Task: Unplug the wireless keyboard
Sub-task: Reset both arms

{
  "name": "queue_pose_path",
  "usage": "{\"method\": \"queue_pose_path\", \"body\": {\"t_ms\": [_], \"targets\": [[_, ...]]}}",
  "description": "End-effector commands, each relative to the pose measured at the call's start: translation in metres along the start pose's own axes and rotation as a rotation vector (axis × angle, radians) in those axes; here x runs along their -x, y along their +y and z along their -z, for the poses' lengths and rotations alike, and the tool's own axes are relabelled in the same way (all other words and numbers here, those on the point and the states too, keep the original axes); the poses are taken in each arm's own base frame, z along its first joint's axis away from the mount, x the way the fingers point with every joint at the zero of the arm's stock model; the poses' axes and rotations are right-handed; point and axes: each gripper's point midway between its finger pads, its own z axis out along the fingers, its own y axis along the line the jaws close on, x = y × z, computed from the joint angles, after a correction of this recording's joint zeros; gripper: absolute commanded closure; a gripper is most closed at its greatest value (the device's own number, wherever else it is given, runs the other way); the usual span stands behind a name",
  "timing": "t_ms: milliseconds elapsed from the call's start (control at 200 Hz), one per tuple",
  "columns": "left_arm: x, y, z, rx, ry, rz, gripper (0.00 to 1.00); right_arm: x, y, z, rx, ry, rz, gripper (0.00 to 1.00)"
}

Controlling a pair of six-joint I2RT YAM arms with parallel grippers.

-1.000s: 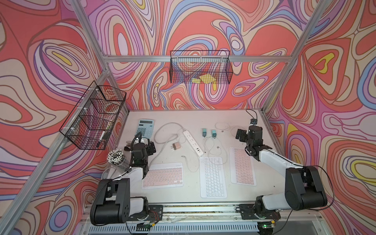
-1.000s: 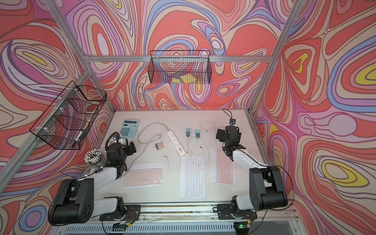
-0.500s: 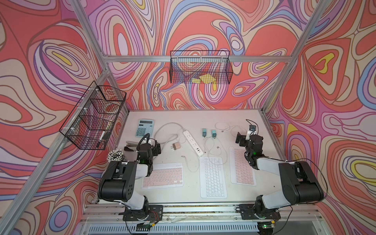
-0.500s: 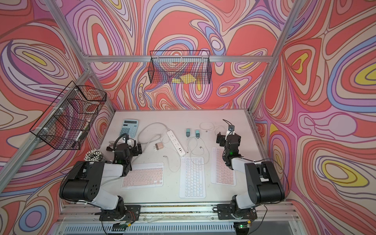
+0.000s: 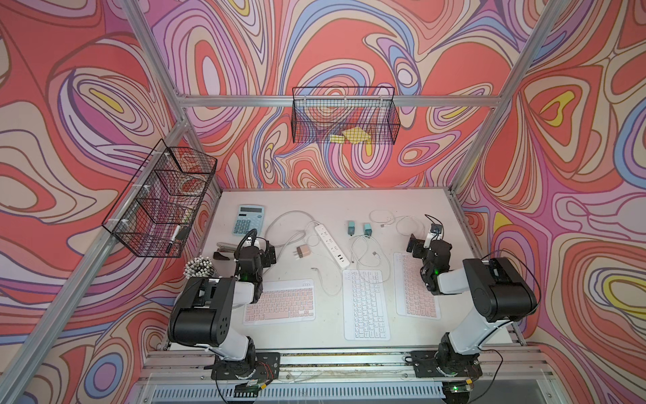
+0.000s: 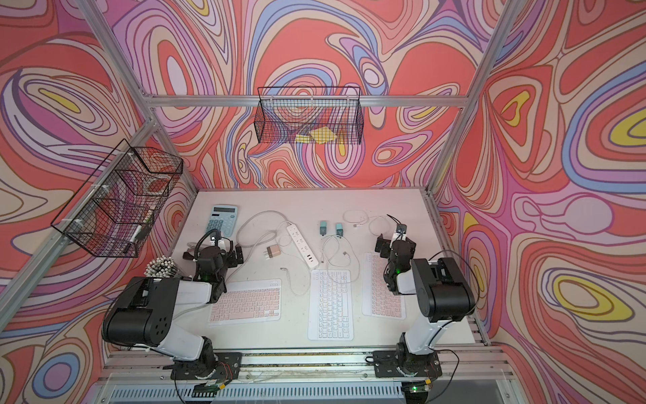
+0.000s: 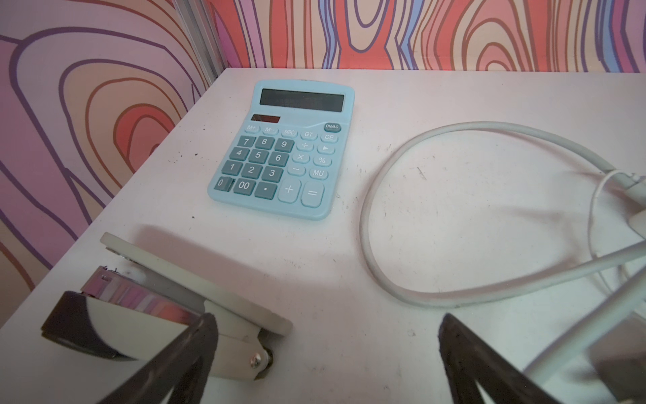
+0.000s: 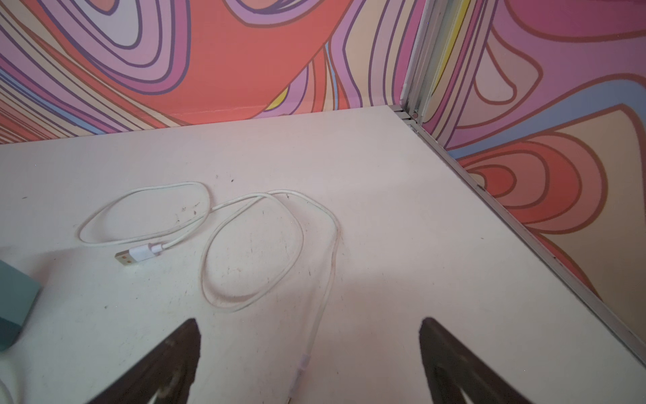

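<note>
1. Both grippers are empty. The left gripper point(image 7: 327, 320) stands spread wide over the bare table point(image 7: 349, 245), with a stapler point(image 7: 157, 314) just beside one finger. The right gripper point(image 8: 309, 321) is spread as wide above a thin white cable point(image 8: 328, 245), and it pinches nothing.
2. Within the last second both arms have folded. Their big black joints now stand higher, while the grippers have shifted only a little.
3. Nothing on the table has moved in that time — cables and keyboards lie as they lay before.
4. Three keyboards lie in a row at the near side: the left pink keyboard point(image 5: 279, 302), the white keyboard point(image 5: 366, 304) and the right pink keyboard point(image 5: 416, 290).
5. A small plug point(image 5: 313, 269) lies free on the table just beyond the far corner of the left pink keyboard, apart from it.
6. Cables run also toward the far edges of the other two keyboards — we cannot tell if they are plugged in.
7. We judge this folding to be a change of posture, not a grasp. If the free plug belonged to the left pink keyboard, the task may be already done. Otherwise one cable is still to be pulled.
</note>
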Motion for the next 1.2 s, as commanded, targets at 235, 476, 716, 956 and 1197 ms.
{"method": "queue_pose_path", "body": {"t_ms": [235,476,716,956,1197], "targets": [[0.014,-0.001,0.001,-0.011,-0.054,-0.006,0.01,0.017,0.002,0.0,0.007,-0.053,-0.02,0.02],[0.013,-0.005,-0.002,-0.044,-0.037,-0.012,0.01,0.015,0.004,-0.001,0.02,-0.045,-0.015,0.02],[0.015,0.008,0.042,-0.015,-0.246,0.041,0.01,0.023,-0.008,0.046,0.037,-0.251,-0.066,0.02],[0.019,-0.006,0.009,0.061,-0.125,-0.073,0.01,0.016,0.016,-0.001,0.144,-0.038,-0.006,0.02],[0.016,-0.007,0.008,0.043,-0.093,-0.066,0.01,0.017,0.007,-0.001,0.089,-0.046,-0.028,0.02]]}}
